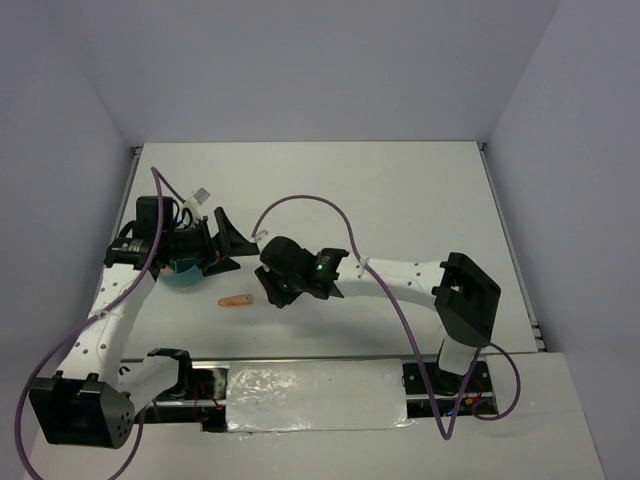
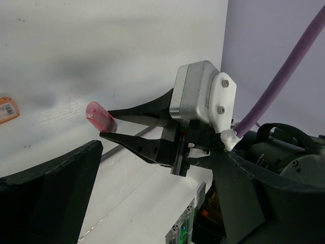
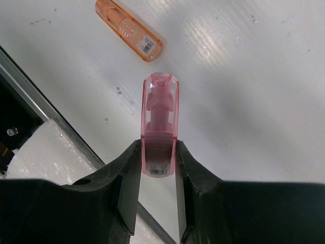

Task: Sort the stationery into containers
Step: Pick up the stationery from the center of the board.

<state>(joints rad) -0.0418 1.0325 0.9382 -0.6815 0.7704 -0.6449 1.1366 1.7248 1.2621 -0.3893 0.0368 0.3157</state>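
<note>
— Fingers of the right claw, black, foreground of the right wrist view. State?
— Clenched on one pink marker: barcode end between the pads, clear cap pointing away. Second entry: one orange marker, flat on the white table, beyond the pink one and apart from it.
— Left wrist view?
— Left claw: released, its two fingers spread wide at the lower corners, holding nothing. The right claw reaches in from the right with the pink marker gripped at its tips. The orange marker lies on the table, cut off by the left edge.
— Top view?
— One teal bowl, left of centre, mostly hidden under the left claw, which stands open. The orange marker is on the table just right of the bowl, not in it. The right claw is just beside that marker. The pink marker cannot be made out from above.
</note>
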